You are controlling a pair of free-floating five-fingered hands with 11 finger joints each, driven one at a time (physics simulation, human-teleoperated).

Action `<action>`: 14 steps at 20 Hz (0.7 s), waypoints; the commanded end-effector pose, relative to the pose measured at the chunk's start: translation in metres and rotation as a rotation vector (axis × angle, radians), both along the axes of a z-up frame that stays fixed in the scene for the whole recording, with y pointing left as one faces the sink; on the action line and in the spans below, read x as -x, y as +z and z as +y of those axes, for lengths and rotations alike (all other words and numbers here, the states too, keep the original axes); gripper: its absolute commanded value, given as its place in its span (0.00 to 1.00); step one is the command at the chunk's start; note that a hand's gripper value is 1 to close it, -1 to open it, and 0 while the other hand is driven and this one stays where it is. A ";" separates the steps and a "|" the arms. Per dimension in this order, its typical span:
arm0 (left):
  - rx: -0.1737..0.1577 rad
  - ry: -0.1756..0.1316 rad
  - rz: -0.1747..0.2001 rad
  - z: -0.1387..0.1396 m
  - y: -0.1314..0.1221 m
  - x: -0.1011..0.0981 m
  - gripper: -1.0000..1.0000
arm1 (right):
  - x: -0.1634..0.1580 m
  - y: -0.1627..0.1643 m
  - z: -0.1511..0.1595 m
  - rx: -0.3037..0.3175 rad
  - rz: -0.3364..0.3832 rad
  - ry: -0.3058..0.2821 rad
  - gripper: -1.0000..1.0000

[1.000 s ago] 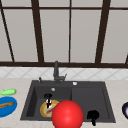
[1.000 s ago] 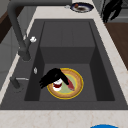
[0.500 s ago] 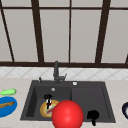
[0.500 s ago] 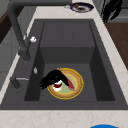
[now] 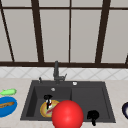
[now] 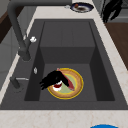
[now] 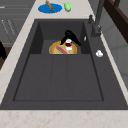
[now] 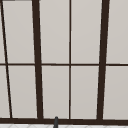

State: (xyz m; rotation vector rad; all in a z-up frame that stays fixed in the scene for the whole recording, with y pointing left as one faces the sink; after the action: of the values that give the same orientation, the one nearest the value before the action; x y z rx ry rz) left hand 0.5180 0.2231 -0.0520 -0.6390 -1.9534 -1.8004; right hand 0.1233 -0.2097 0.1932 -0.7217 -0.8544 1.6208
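Note:
A yellow-rimmed plate (image 6: pixel 75 91) lies on the floor of the sink's left basin (image 5: pixel 32 105). It carries a reddish strip (image 6: pixel 70 83). My left hand (image 6: pixel 53 78) hovers low over the plate's faucet side. Its fingers are spread open over a small white and red object (image 6: pixel 57 86), also seen as the small object (image 7: pixel 68 45) under the left hand (image 7: pixel 70 36). In the front view the left hand (image 5: pixel 47 98) is above the plate (image 5: pixel 44 110). My right hand (image 5: pixel 93 115) hangs idle at the sink's front edge, fingers relaxed and holding nothing.
A big red ball (image 5: pixel 67 115) covers part of the plate in the front view. A blue plate (image 5: pixel 5 106) with a brown item and a green vegetable (image 5: pixel 8 91) sit on the left counter. A dark plate (image 6: pixel 81 7) is on the right counter. The faucet (image 5: pixel 56 72) stands behind the basin.

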 end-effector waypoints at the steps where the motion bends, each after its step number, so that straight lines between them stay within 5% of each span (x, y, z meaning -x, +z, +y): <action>1: 0.000 0.000 0.000 0.003 -0.013 -0.007 0.00 | 0.000 0.000 0.000 0.000 0.000 0.000 0.50; 6: 0.010 -0.003 0.003 0.004 -0.011 -0.006 0.00 | 0.000 0.000 0.000 0.000 0.000 0.000 0.50; 7: 0.012 -0.004 0.003 0.004 -0.009 -0.006 1.00 | 0.000 0.000 0.000 0.000 0.000 0.000 0.50; 8: 0.012 -0.037 -0.022 0.005 -0.005 -0.003 1.00 | 0.000 0.000 0.000 0.000 0.000 0.000 0.50; 14: 0.026 -0.018 0.036 0.002 0.010 0.004 1.00 | 0.000 0.000 0.000 0.000 0.000 0.000 0.50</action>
State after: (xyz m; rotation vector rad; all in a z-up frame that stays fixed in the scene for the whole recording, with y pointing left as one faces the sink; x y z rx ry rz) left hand 0.5125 0.2254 -0.0406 -0.6878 -1.9577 -1.7640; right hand 0.1233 -0.2097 0.1932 -0.7217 -0.8544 1.6208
